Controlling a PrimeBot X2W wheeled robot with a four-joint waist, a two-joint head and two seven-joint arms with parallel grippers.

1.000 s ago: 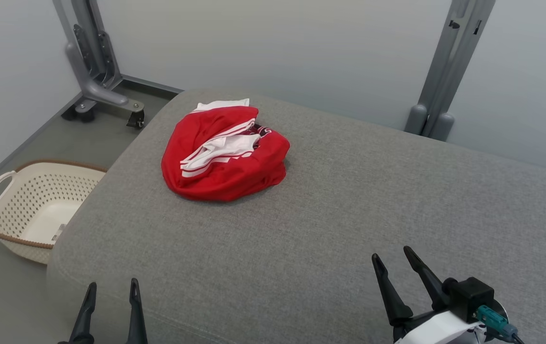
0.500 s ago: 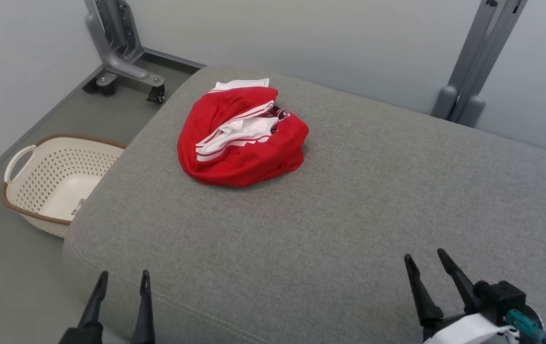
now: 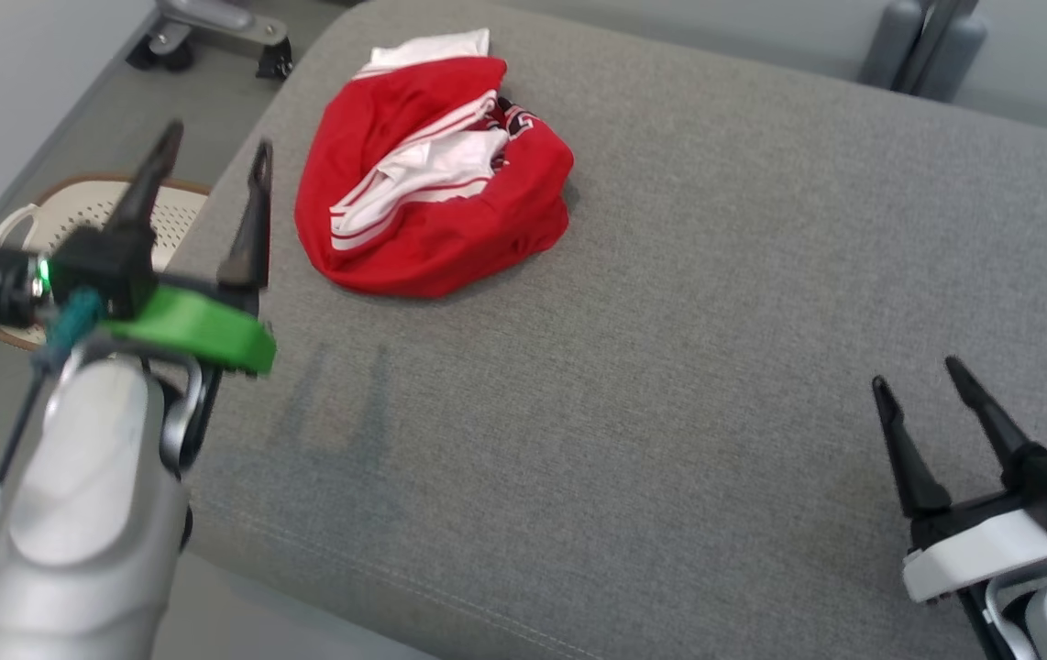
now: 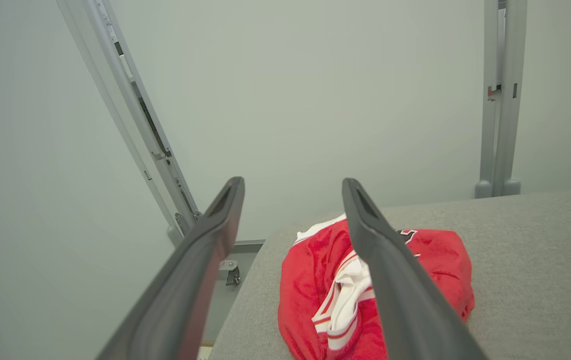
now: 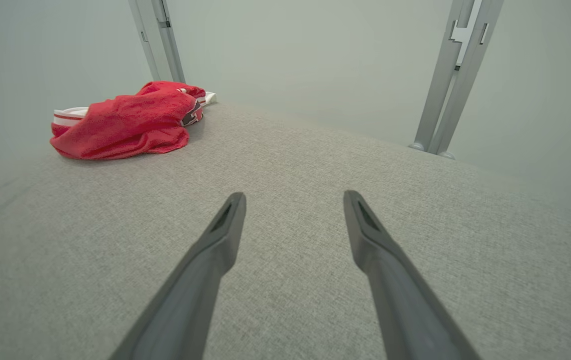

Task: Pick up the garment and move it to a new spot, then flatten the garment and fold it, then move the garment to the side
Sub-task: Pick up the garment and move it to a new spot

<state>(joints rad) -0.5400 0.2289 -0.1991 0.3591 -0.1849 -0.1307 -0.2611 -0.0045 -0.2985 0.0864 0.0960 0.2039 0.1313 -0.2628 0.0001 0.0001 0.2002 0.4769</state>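
A crumpled red garment (image 3: 432,174) with white stripes lies bunched on the far left part of the grey padded table (image 3: 670,321). It also shows in the left wrist view as the garment (image 4: 315,280) and far off at the upper left in the right wrist view as the garment (image 5: 125,120). My left gripper (image 3: 216,147) hangs raised over the table's left edge, open and empty, just left of the garment. My right gripper (image 3: 918,371) stands open and empty over the near right of the table, far from the cloth.
A cream perforated laundry basket (image 3: 74,211) sits on the floor left of the table, partly behind my left arm. Grey metal frame posts (image 3: 927,37) rise behind the table, and a wheeled frame base (image 3: 212,27) stands at the far left.
The head camera has tilted down and shifted. My left arm has risen and come forward, fingers now level with the garment's left side. The garment lies as before.
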